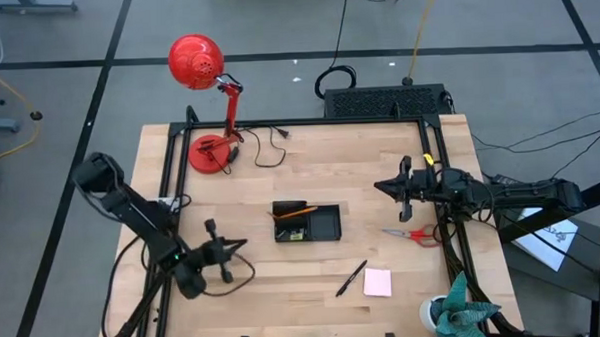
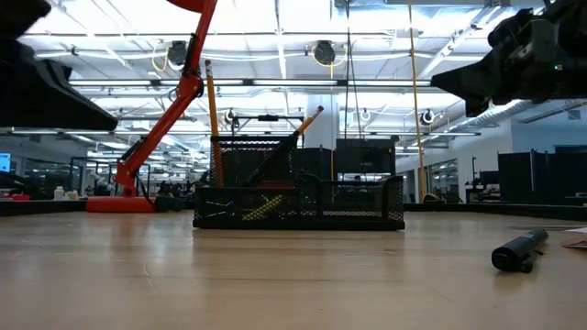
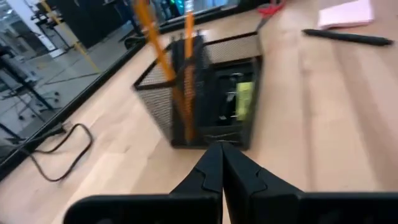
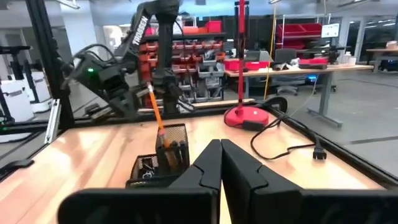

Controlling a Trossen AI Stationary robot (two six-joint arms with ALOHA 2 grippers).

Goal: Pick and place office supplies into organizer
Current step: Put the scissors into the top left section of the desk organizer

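The black mesh organizer point(image 1: 307, 221) point(image 3: 205, 87) stands at the table's middle. Two orange pencils point(image 3: 165, 62) stand slanted in its left compartment, and a yellow piece point(image 3: 244, 99) lies in a lower one. Red-handled scissors point(image 1: 412, 235), a black pen point(image 1: 351, 278) and a pink sticky-note pad point(image 1: 377, 282) lie flat on the table to its right and near right. My left gripper point(image 1: 241, 248) point(image 3: 221, 149) is shut and empty, near-left of the organizer and pointing toward it. My right gripper point(image 1: 383, 186) point(image 4: 219, 149) is shut and empty, raised at the right.
A red desk lamp point(image 1: 211, 142) stands at the far left, its cable point(image 1: 269, 145) trailing on the table. A black box point(image 1: 383, 101) sits beyond the far edge. A white cup with a teal plant point(image 1: 455, 311) is at the near right corner. Black rails point(image 1: 442, 214) run along both sides.
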